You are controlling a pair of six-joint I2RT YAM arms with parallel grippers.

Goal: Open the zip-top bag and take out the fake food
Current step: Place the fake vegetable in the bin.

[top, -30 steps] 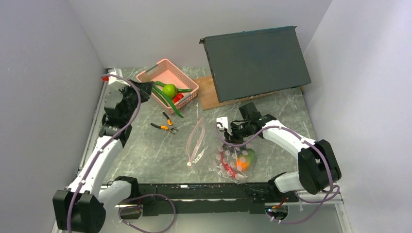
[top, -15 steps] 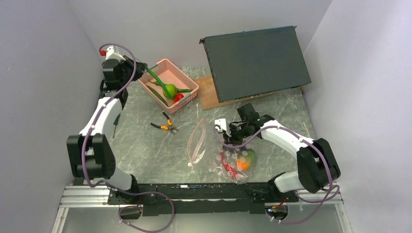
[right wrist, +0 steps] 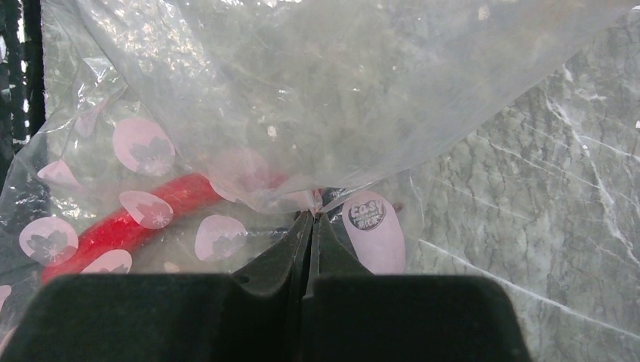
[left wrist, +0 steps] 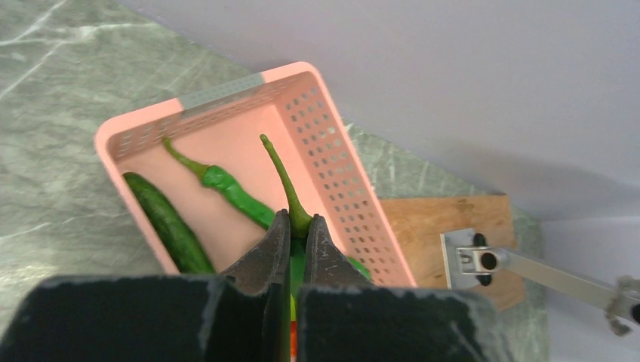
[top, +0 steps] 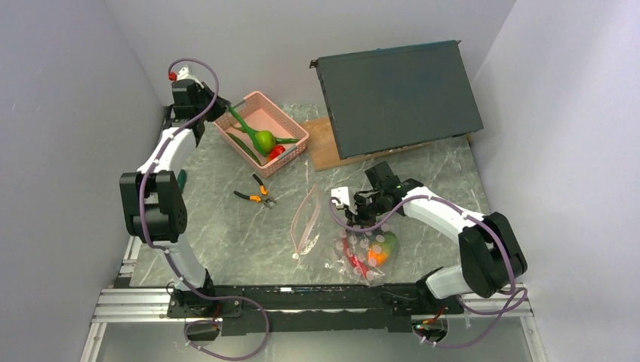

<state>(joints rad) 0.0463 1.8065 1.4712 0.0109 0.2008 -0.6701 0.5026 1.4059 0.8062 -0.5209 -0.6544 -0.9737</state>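
Clear zip-top bag (right wrist: 302, 98) between right gripper (right wrist: 310, 217) tips

A grey-green marble table (top: 226, 226) fills the floor of the white-walled stall. At the back left sits a pink basket (top: 287, 117) with perforated walls, set at an angle. Just right of it lies a wooden board (top: 321, 143), and a big dark flat case (top: 400, 94) stands tilted over the board's far side. Orange-handled pliers (top: 262, 197) lie in front of the basket. Right of them is a pale pink see-through strip (top: 306, 215); I can't tell what it is.
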